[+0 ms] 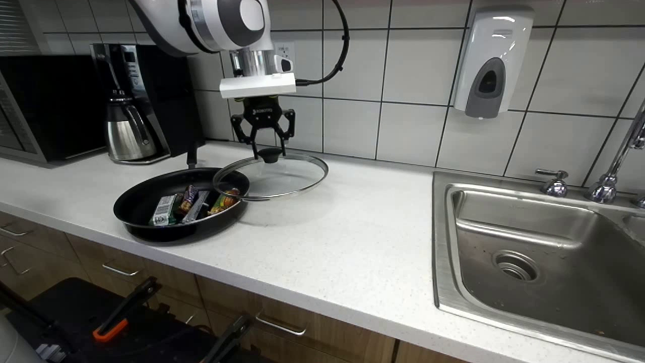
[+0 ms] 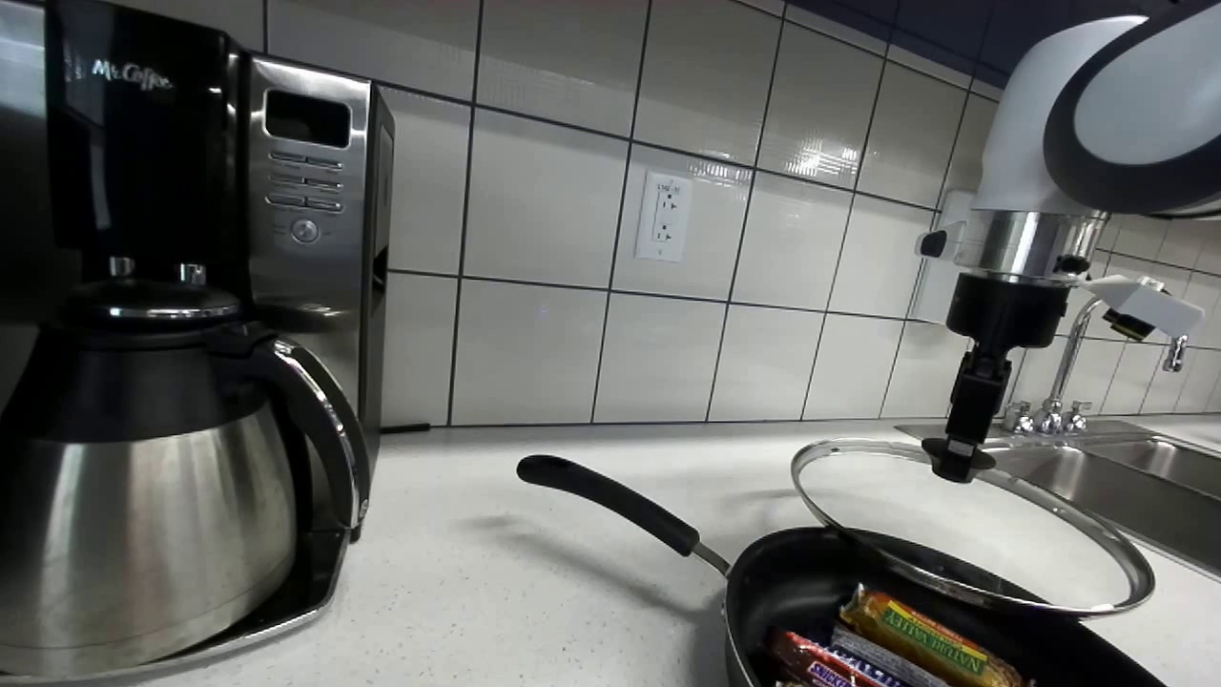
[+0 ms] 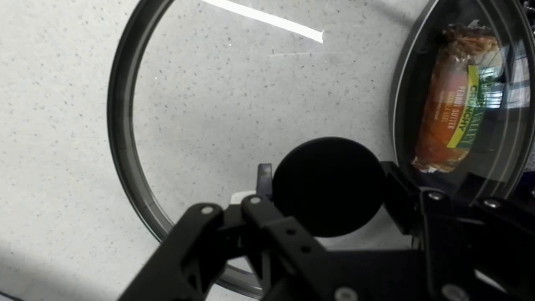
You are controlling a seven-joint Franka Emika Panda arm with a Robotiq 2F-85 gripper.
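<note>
Glass lid (image 1: 282, 179) | gripper (image 1: 269, 153) clamped on its knob (image 3: 329, 186) | pan (image 1: 138, 201) near countertop (image 1: 347, 242) front edge | round knob could twist free, dropping lid

Standing back in front of the counter (image 1: 347, 237) and above it, we're looking down toward the tiled wall (image 1: 413, 60) in an exterior view, while down low we're right up near the coffee maker (image 2: 305, 248), gazing slantwise along that wall toward the sink (image 2: 1126, 489) in an exterior view. Both exterior views share the skillet (image 1: 176, 233) and lid (image 1: 272, 176), and here's the wrist view, close above that lid, staring down through its glass.
</note>
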